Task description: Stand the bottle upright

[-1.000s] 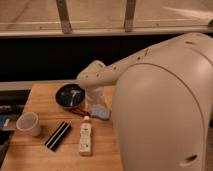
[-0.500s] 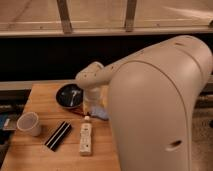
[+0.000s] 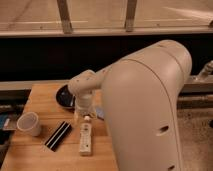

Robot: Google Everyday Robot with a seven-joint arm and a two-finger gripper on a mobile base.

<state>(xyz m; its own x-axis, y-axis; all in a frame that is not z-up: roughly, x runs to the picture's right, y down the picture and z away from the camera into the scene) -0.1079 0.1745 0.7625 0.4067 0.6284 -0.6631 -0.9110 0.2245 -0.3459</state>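
Observation:
The bottle [image 3: 86,138] is a small white oblong lying flat on the wooden table [image 3: 30,152], its pale cap [image 3: 87,119] pointing away from the front edge. My gripper [image 3: 81,113] hangs from the white wrist [image 3: 82,90] just above and behind the cap end, pointing down at the table. It is open and holds nothing. The bulky white arm shell [image 3: 150,110] hides the table's right side.
A white cup [image 3: 29,123] stands at the table's left. A black bar with white stripes [image 3: 58,135] lies beside the bottle on its left. Behind the gripper sits a dark bowl [image 3: 64,95]. A blue item [image 3: 100,113] peeks out by the arm.
The arm shell has swung left and covers more of the table's right side. The gripper has edged down toward the bottle's cap. The bottle has not moved.

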